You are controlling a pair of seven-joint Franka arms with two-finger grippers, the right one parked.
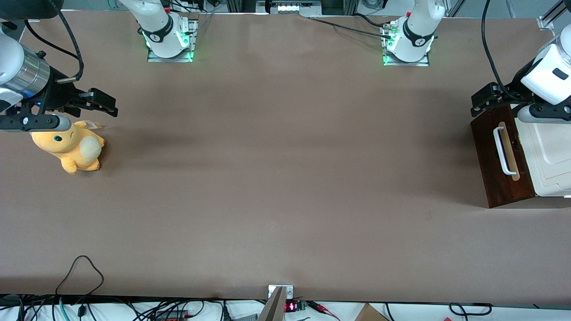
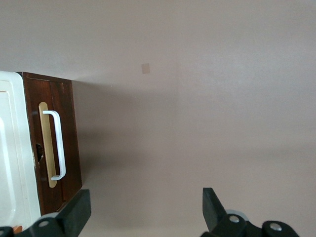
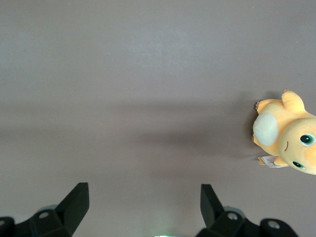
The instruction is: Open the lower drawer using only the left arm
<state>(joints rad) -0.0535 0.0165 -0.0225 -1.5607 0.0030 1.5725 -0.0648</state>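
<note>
Brown table (image 1: 276, 169): left arm's gripper (image 2: 147, 212), fingers (image 2: 76, 212) spread and empty, hovers high above and to the side of the shut lower drawer (image 1: 499, 165); its white handle (image 2: 57, 145) lies well below the fingertips, not between them. Risk: closing here misses the handle

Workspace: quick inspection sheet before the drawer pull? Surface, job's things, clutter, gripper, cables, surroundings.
Surface: brown table, flat, with a faint scuff or two.
Job's things: lower drawer shut, white handle free, at the working arm's end of the table.
Clutter: yellow plush toy at the parked arm's end.
Gripper: left gripper open, hovering high above the drawer and off to its side, holding nothing.
Cables: black cable running down to the left arm; a loose loop at the table edge nearest the camera.
Surroundings: two arm bases, green lights on.
</note>
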